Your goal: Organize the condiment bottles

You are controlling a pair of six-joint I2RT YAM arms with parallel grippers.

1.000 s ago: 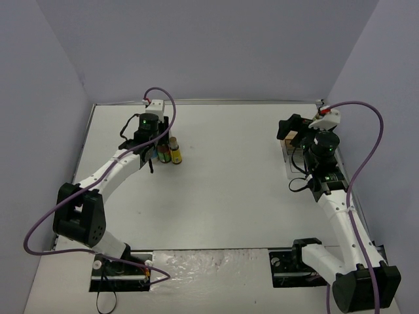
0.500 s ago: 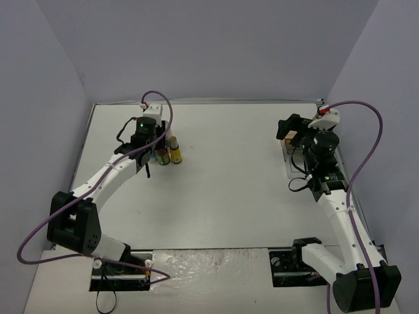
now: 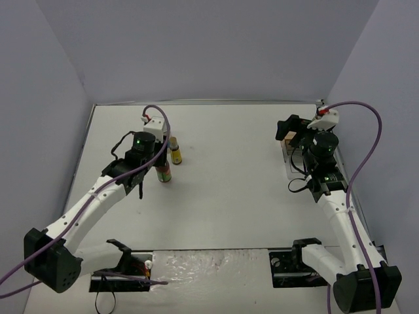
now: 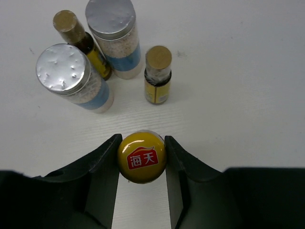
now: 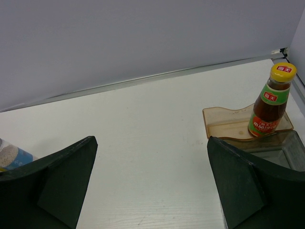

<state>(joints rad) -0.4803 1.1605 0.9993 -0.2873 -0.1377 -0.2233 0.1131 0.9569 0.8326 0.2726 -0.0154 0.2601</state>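
Note:
My left gripper (image 4: 142,161) is shut on the yellow cap of a dark sauce bottle (image 4: 142,155); in the top view the bottle (image 3: 165,174) hangs under the gripper (image 3: 159,161). Just beyond it stand two silver-topped cylinders (image 4: 63,68) (image 4: 110,21) and two small brown bottles with gold caps (image 4: 158,57) (image 4: 67,23). One of the small bottles also shows in the top view (image 3: 175,152). My right gripper (image 5: 150,181) is open and empty. A yellow-capped sauce bottle with a green and red label (image 5: 269,102) stands upright in the tan tray (image 5: 228,125), to the gripper's far right.
The clear tray (image 5: 282,149) lies beside the tan tray at the table's right side (image 3: 292,167). The back wall and its metal edge strip (image 5: 143,78) run behind. A cylinder's edge (image 5: 12,155) shows at the far left of the right wrist view.
My left gripper has drawn back toward the near side, away from the cluster, with the yellow-capped bottle in it. The right arm has not moved.

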